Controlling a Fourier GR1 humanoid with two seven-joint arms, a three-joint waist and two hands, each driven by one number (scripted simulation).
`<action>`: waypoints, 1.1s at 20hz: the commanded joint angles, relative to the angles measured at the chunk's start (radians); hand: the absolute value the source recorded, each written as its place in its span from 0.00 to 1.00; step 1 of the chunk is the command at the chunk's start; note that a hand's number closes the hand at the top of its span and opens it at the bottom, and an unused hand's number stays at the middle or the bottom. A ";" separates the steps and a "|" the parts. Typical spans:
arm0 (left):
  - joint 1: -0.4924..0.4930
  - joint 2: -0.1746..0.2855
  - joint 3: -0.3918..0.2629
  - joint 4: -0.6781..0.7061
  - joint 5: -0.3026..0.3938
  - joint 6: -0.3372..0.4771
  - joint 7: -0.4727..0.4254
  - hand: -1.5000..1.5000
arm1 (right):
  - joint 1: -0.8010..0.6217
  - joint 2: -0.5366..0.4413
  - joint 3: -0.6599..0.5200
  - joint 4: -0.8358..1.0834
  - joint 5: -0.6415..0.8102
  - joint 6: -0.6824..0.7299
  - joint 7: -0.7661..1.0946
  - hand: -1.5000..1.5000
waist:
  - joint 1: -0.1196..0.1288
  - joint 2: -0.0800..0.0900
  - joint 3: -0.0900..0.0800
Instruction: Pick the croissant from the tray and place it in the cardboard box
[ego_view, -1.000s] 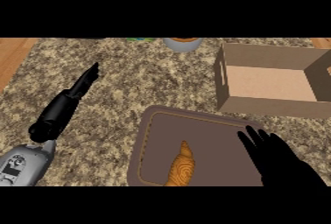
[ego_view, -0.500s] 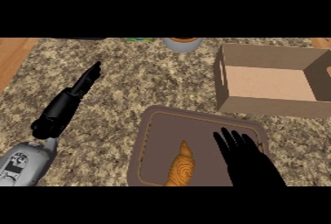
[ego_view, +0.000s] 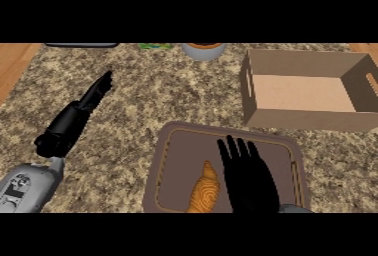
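Observation:
A golden-brown croissant (ego_view: 204, 190) lies lengthwise on the brown tray (ego_view: 167, 170) at the bottom centre of the head view. My right hand (ego_view: 248, 180) is open, fingers straight and pointing away, over the tray just right of the croissant and close beside it. The open cardboard box (ego_view: 306, 92) stands at the upper right, beyond the tray. My left hand (ego_view: 94, 95) is at the left on the granite counter, fingers straight, holding nothing.
A grey bowl (ego_view: 203, 49) and a green item (ego_view: 153, 46) sit at the counter's far edge, with a dark flat object (ego_view: 81, 45) at the top left. Wooden surface shows at the far left.
My right hand has moved left across the tray, from its right edge to just beside the croissant. The left hand, croissant and box have not moved.

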 joint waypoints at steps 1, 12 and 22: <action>0.022 -0.016 -0.006 -0.001 -0.011 0.012 -0.021 0.50 | -0.049 0.143 0.006 0.103 0.037 0.132 0.249 0.00 | -0.012 -0.004 0.002; 0.021 -0.003 0.024 -0.020 -0.002 0.002 -0.003 0.50 | -0.024 0.381 -0.020 0.342 0.195 0.192 0.248 0.00 | -0.035 -0.004 0.007; 0.052 -0.024 0.022 -0.013 -0.022 -0.004 -0.040 0.50 | 0.015 0.441 -0.050 0.403 0.224 0.183 0.248 0.00 | -0.017 0.003 0.009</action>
